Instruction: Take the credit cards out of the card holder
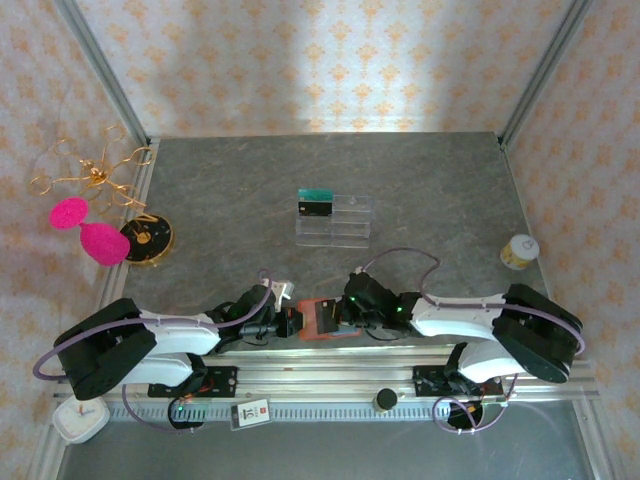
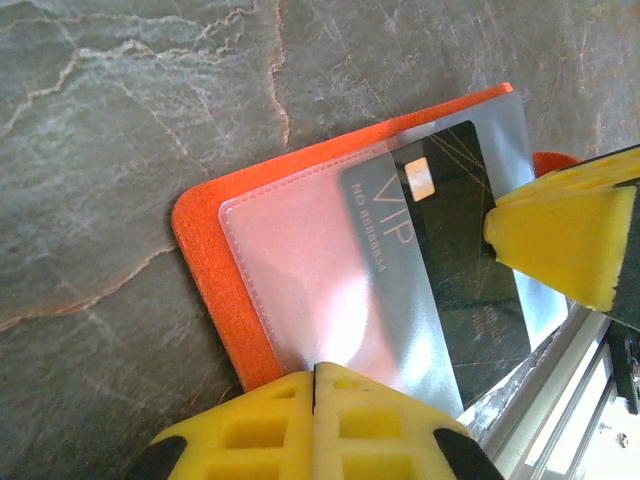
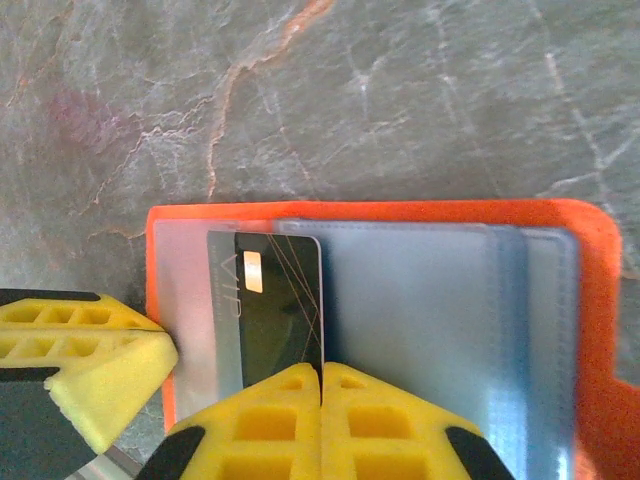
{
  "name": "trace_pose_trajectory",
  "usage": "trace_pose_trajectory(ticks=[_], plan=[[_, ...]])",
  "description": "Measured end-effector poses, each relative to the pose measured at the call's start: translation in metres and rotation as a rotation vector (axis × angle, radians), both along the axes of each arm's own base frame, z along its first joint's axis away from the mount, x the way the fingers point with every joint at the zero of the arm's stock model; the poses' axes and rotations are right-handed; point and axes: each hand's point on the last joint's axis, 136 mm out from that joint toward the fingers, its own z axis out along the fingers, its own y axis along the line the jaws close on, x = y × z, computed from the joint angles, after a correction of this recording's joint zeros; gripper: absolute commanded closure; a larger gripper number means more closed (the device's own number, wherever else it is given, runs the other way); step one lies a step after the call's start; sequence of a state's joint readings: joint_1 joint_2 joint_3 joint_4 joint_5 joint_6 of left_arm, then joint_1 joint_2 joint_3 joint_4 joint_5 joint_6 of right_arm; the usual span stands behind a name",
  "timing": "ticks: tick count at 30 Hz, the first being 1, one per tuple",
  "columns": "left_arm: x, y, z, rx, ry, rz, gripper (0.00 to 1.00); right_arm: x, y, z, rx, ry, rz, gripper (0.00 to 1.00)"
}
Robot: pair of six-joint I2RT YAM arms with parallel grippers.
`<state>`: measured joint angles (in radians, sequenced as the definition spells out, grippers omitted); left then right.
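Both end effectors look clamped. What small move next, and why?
Probably draw the right end effector straight back, sliding the black VIP card out of its clear sleeve: it is shut on the card's edge, while the left end effector grips the orange card holder.

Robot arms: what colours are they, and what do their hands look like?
The left arm and right arm are white with chunky black parts, and thin purple cables loop along them. The left hand and right hand have yellow wedge-shaped fingers with square holes.
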<state>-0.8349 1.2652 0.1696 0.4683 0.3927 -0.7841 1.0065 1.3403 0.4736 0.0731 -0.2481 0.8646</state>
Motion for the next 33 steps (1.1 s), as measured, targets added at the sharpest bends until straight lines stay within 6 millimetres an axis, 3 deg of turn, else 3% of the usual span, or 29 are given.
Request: trace_pose_trajectory(ticks=[6,10,15,18,23,25,29,33], plan=[[-0.001,0.000,0.004,-0.010,-0.003,-0.005,1.00,-0.001,-0.001,0.001,0.000,0.007,-0.004,1.00],[0.000,-0.005,0.023,-0.055,-0.034,-0.016,0.96,-0.002,-0.001,0.000,-0.004,0.007,0.001,1.00],[0.011,-0.025,0.045,-0.086,-0.077,-0.044,0.98,-0.002,-0.002,-0.002,-0.009,0.006,0.005,1.00],[0.012,-0.034,0.034,-0.062,-0.047,-0.070,1.00,-0.002,-0.001,-0.002,-0.009,0.006,0.006,1.00],[0.003,-0.030,0.003,0.003,0.034,-0.088,1.00,-0.002,-0.001,-0.002,-0.008,0.003,0.010,1.00],[0.005,-0.032,0.004,0.002,0.036,-0.090,1.00,-0.001,-0.001,-0.001,-0.006,-0.002,0.013,0.99],[0.004,-0.034,0.003,0.002,0.041,-0.094,1.00,-0.002,0.000,-0.002,0.003,-0.009,0.023,0.84],[0.005,-0.038,0.003,-0.012,0.042,-0.105,1.00,-0.002,0.003,-0.004,0.012,-0.011,0.036,0.82]])
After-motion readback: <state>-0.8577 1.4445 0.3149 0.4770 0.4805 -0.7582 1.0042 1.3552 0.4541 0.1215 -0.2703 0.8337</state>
